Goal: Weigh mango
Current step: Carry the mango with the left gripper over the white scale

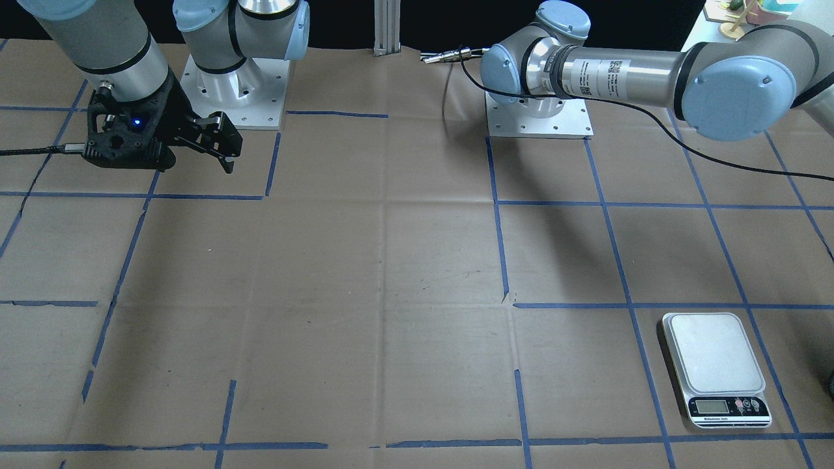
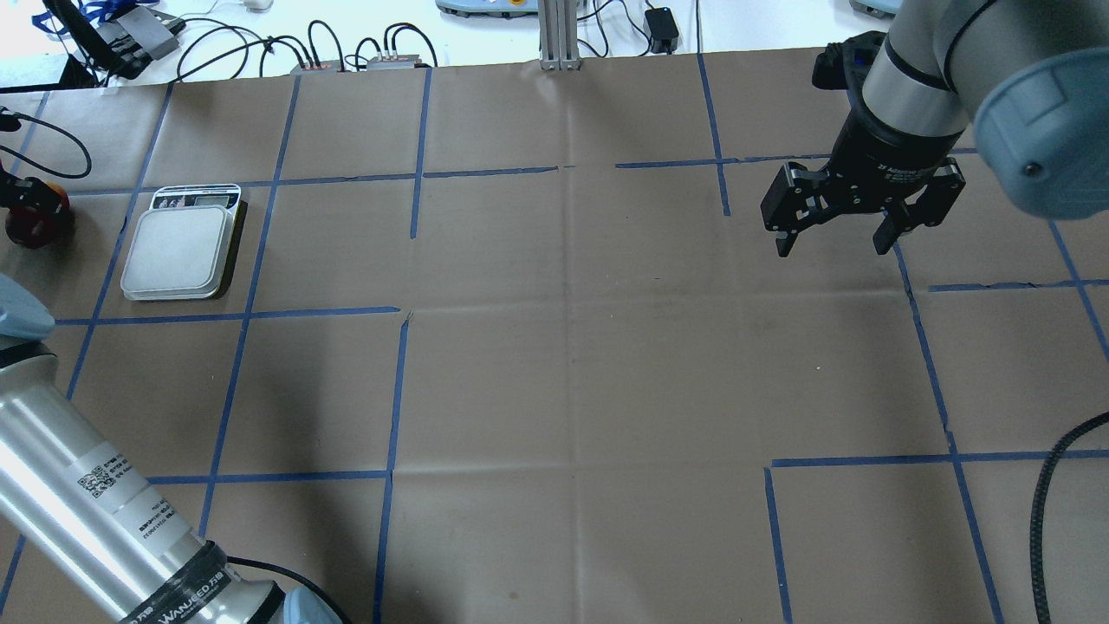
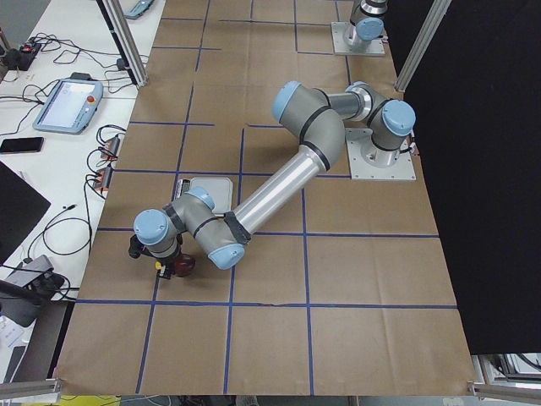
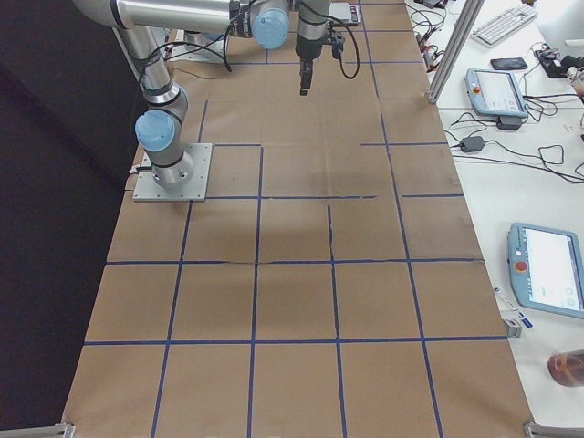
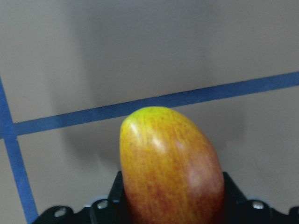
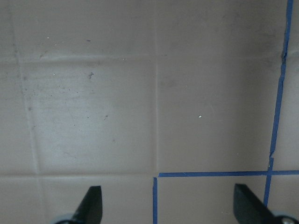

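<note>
The smooth oval mango (image 5: 170, 172) runs yellow-orange, streaked red toward 6 o'clock and greenish at its 12 o'clock tip. The brown paper tabletop (image 1: 391, 293) carries a blue tape grid (image 1: 500, 241). The flat rectangular scale (image 1: 715, 355) is silvery white, the two-finger right gripper (image 2: 833, 249) black

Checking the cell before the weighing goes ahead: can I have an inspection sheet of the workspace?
Surface: paper, brown, with a blue tape grid.
Job's things: mango in the left tool, apart from the scale; scale platform bare.
Clutter: nothing seen.
Tools: left tool shut on the mango; right tool open, holding nothing, above the paper.
Cables: black cable hangs by the left arm; more cables beyond the far edge.
Surroundings: pendants on the side bench.
</note>
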Controlling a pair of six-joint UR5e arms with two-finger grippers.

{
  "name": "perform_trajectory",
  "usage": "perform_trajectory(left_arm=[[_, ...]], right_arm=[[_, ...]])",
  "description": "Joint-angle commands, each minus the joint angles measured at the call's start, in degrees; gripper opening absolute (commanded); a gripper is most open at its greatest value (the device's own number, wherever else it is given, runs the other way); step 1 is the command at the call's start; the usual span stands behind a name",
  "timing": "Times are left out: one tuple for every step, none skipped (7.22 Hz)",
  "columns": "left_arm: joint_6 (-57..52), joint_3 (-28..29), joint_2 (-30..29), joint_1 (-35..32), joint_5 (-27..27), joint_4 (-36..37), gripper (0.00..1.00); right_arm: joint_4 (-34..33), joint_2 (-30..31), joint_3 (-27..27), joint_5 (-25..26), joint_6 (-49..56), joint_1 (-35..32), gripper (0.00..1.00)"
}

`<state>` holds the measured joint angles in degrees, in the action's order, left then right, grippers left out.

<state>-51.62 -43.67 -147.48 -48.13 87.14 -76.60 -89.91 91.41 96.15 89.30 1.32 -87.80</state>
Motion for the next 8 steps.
perform_trajectory(left_arm=[[5.61, -12.93, 11.1, -0.56, 0.13, -0.4, 0.25], [10.01, -23.46, 19.43, -1.34, 0.22, 1.26, 0.25], [13.44, -32.1, 25.52, -3.35, 0.4, 3.72, 0.25], [18.35, -38.71, 28.8, -6.33, 0.14, 7.74, 0.25], [21.01, -40.43, 28.92, -9.41, 0.05, 10.13, 0.25], [24.34, -40.62, 28.48, -11.26, -0.13, 10.24, 0.26], [24.46, -40.19, 25.96, -11.63, -0.13, 10.86, 0.26], [24.46, -40.18, 23.67, -11.63, 0.04, 13.99, 0.28]], right_arm=[[0.0, 0.0, 0.0, 0.0, 0.0, 0.0, 1.0], [0.0, 0.0, 0.0, 0.0, 0.0, 0.0, 1.0], [0.0, 0.0, 0.0, 0.0, 0.0, 0.0, 1.0], [0.0, 0.0, 0.0, 0.0, 0.0, 0.0, 1.0], [0.0, 0.0, 0.0, 0.0, 0.0, 0.0, 1.0], [0.0, 0.0, 0.0, 0.0, 0.0, 0.0, 1.0], [0.0, 0.0, 0.0, 0.0, 0.0, 0.0, 1.0], [0.0, 0.0, 0.0, 0.0, 0.0, 0.0, 1.0]])
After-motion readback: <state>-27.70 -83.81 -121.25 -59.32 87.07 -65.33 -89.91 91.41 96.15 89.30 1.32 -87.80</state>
